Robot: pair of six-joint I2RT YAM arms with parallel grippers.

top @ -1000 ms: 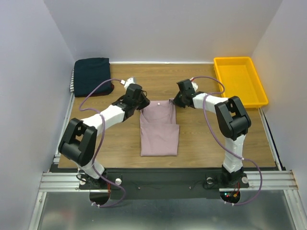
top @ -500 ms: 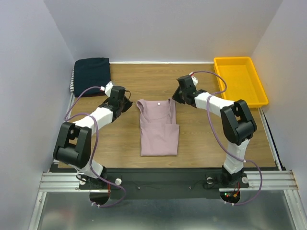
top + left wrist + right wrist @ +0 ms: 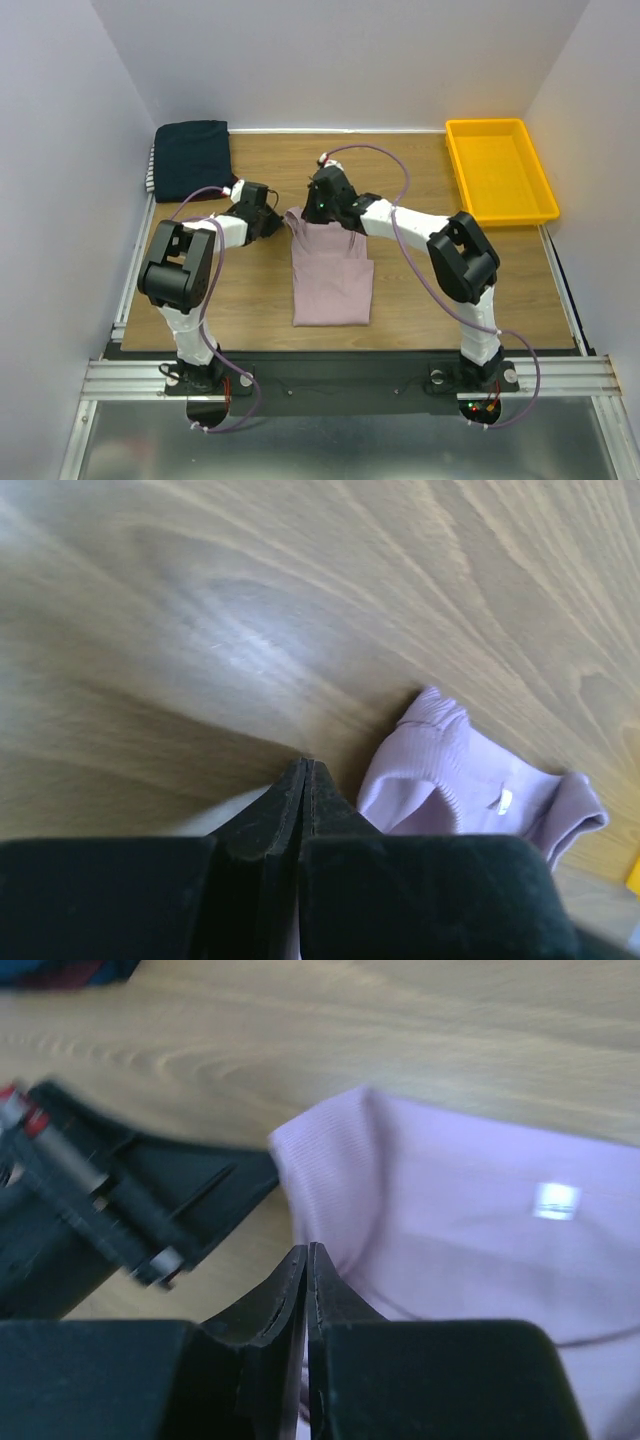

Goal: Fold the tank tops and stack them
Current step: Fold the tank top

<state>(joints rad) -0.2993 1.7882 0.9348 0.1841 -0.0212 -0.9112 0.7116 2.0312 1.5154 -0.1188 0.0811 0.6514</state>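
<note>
Nearest our bases, the pale pink tank top point(image 3: 332, 285) lies flat on the wooden table point(image 3: 430, 300), hem toward us and straps away. It looks narrowed, with one side stepping inward halfway up. We judge that the lengthwise fold is in and the crosswise fold is not yet done.

At the far end of the pink top both grippers crowd its left shoulder. The left gripper point(image 3: 272, 222) sits just off that corner over bare wood. Its jaws are pressed together with nothing between them, and the ribbed shoulder strap point(image 3: 432, 742) lies just beside the tips. The right gripper point(image 3: 320, 208) reaches across the neckline with its jaws also closed. Its tips sit at the cloth's edge, and we cannot tell whether any fabric is pinched. We read both positions as lining up to take the strap end.

Beyond the pink top to the far left is the folded stack, with a navy tank top point(image 3: 190, 158) uppermost, where the pink one should end up. Beyond it to the far right stands the yellow tray point(image 3: 497, 175).
</note>
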